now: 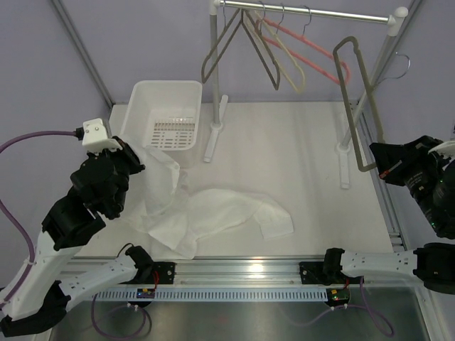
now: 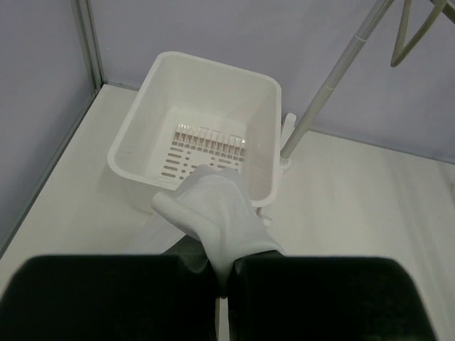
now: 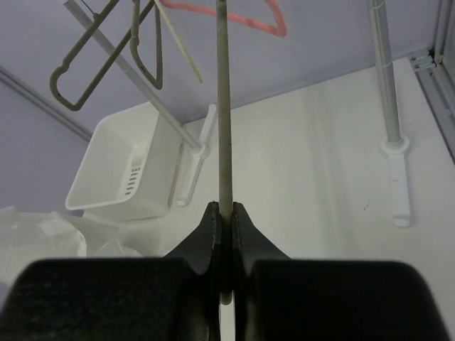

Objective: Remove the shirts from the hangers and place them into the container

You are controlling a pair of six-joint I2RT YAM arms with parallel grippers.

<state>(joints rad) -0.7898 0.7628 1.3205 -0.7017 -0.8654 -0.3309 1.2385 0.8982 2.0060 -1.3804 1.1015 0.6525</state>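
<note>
Top external: white table (image 1: 298, 156), shirt (image 1: 213, 213) sprawled, lilac walls (image 1: 142, 42), rail (image 1: 320, 13) behind.

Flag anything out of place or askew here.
The white shirt sprawls crumpled across the table, outside the tub, one end pinched by the left hand. A grey hanger, off the rail, tilts in the right hand.

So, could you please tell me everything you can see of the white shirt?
The white shirt is thin, soft fabric, plain and short-sleeved, lying crumpled across the table at near left. One bunched end is pinched in the shut left gripper and held up beside the white tub; none of it is inside.
</note>
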